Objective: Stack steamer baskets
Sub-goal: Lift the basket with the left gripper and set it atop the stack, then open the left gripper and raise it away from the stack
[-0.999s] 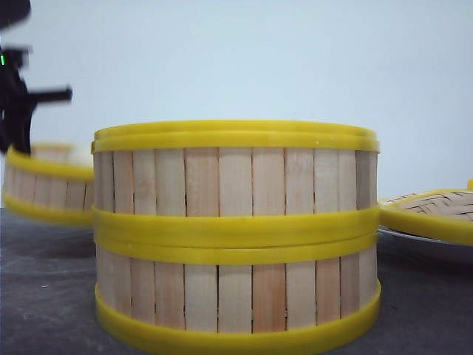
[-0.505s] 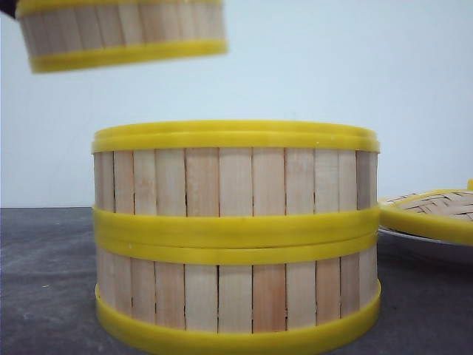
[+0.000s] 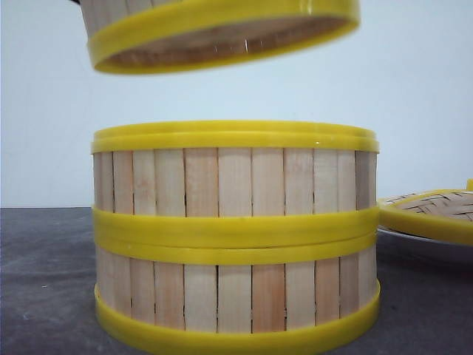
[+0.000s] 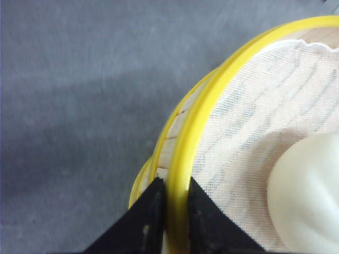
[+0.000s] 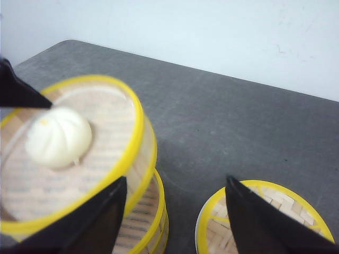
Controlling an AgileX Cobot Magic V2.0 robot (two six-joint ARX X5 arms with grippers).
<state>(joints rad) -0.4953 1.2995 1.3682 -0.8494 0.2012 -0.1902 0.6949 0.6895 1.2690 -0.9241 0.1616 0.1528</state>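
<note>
Two steamer baskets stand stacked at the table's middle, slatted walls between yellow rims. The third steamer basket hangs tilted in the air just above the stack, not touching it. My left gripper is shut on its yellow rim, one finger inside and one outside. A white bun lies on cloth in this basket. In the right wrist view the held basket overlaps the stack below. My right gripper is open and holds nothing, hovering off to the stack's right.
A woven bamboo lid with a yellow rim rests on a white plate to the right of the stack, also under my right gripper's finger. Dark grey table runs back to a pale wall.
The left gripper lifted the third basket from the table at far left and carried it up and rightward; it now hangs over the stack. The stack and lid have not moved.
</note>
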